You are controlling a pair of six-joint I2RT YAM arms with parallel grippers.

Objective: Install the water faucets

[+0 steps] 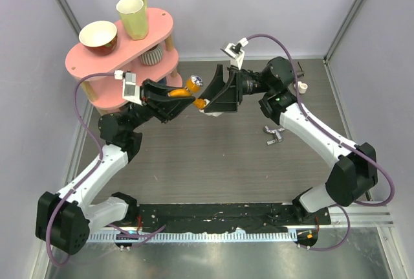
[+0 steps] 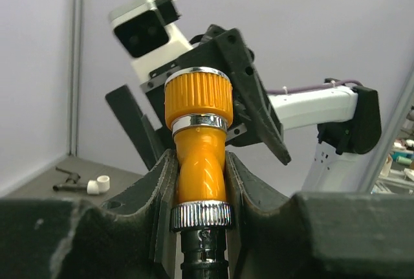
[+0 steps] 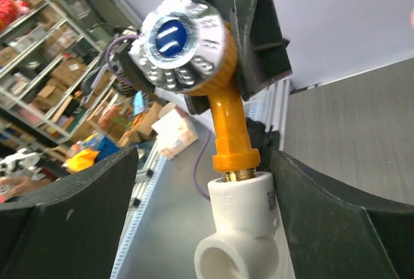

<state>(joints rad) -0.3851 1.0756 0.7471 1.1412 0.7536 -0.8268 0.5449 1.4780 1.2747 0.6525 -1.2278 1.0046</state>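
A: Where's the orange tap?
B: Mid-air, clamped in the left gripper — threaded end pointing into the right gripper, whose jaws stand apart, flanking the white pipe fitting seated on it.

Each arm is built of smooth white link shells joined by bulky black joint housings; this is seen on the left arm and on the right arm alike. A purple cable is looped along each, the left cable and the right cable. A white box camera with a dark lens face is mounted at each wrist: the left camera and the right camera. The left gripper and the right gripper are made in matte black, angular plates pierced by small screw holes. Their fingers are broad, curved and faintly scuffed.
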